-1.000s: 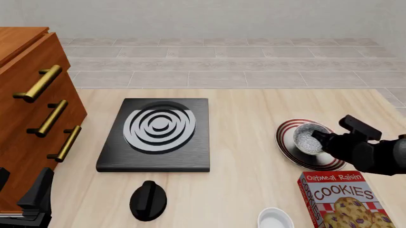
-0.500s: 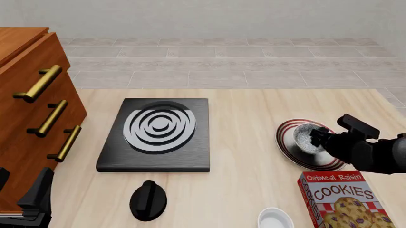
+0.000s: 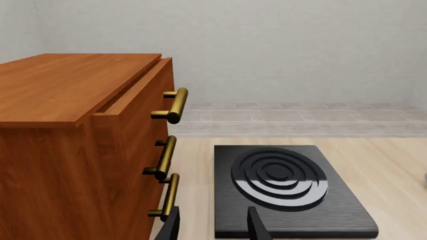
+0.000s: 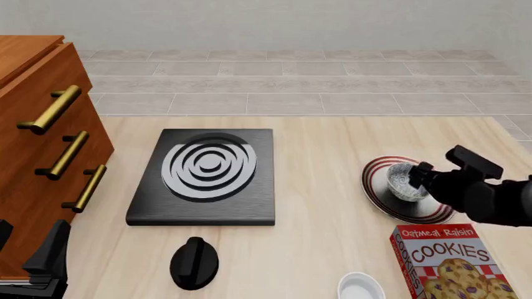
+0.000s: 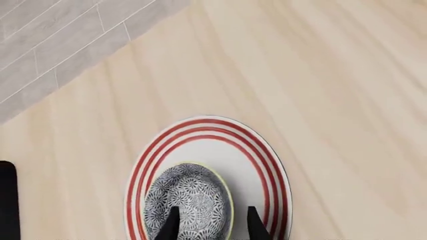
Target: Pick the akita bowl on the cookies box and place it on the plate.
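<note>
Two grippers, two jobs: your left gripper idles at the near left, jaws parted and holding nothing. At the right, your right gripper has its jaws open around the rim of the akita bowl, which already rests on the plate.

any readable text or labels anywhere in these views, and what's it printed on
"Oatmeal Raisin" – white lettering on the red rectangular cookies carton, front view.
"COOKIES" – larger white lettering on the same carton.
No other text shows in the front or either wrist view.
</note>
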Controlling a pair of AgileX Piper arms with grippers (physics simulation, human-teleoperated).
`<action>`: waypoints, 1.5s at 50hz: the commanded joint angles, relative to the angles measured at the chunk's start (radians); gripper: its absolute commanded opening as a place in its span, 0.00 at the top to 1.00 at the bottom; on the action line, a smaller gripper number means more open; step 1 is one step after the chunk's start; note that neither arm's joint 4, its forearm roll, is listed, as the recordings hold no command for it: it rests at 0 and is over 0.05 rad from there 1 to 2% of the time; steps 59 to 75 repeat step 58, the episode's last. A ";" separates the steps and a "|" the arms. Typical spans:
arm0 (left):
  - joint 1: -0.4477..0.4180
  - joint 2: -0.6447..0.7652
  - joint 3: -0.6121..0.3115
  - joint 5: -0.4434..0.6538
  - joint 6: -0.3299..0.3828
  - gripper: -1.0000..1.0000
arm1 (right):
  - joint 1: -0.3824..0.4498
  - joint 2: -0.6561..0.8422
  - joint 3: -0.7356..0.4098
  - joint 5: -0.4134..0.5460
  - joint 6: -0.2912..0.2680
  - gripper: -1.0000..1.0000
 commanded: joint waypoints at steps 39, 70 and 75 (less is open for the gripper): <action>0.000 0.000 0.000 0.000 0.000 0.00 | 0.053 -0.720 0.119 0.381 0.007 0.00; 0.000 0.000 0.000 0.000 0.000 0.00 | 0.075 -1.104 0.108 0.652 -0.033 0.00; 0.000 0.000 0.000 0.000 0.000 0.00 | 0.075 -1.104 0.108 0.652 -0.033 0.00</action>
